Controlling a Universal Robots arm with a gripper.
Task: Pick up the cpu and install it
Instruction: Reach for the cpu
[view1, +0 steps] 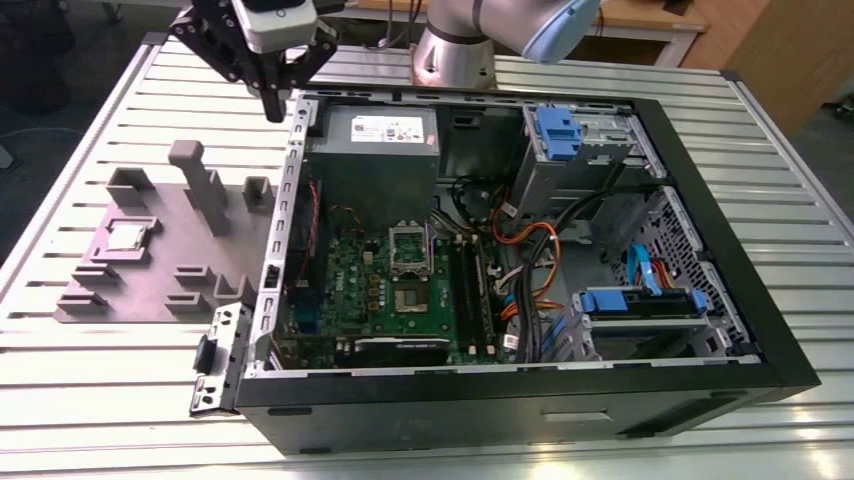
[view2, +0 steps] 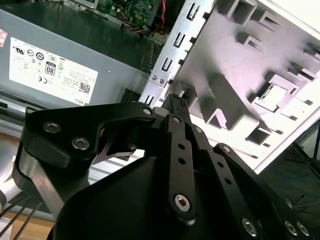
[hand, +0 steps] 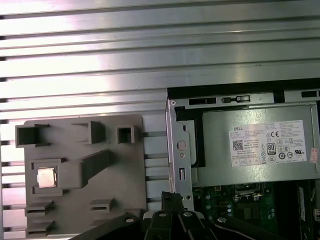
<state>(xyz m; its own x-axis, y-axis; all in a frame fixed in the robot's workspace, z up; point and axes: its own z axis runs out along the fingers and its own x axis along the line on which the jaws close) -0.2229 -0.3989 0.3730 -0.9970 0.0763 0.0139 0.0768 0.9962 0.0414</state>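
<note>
- Slatted metal table spreads out beneath the jaws.
- Open computer case has its metal side rim almost directly under the jaws.
- Gray fixture tray lies to one side of the jaws, outside the case.
- Gripper hangs above that rim, jaws clenched together on nothing.
- The cpu rests flat in a square recess of the tray, well apart from the jaws.

In the first wrist view the pincer is cut off by the picture's edge, and so is the computer case just beside it.
</note>
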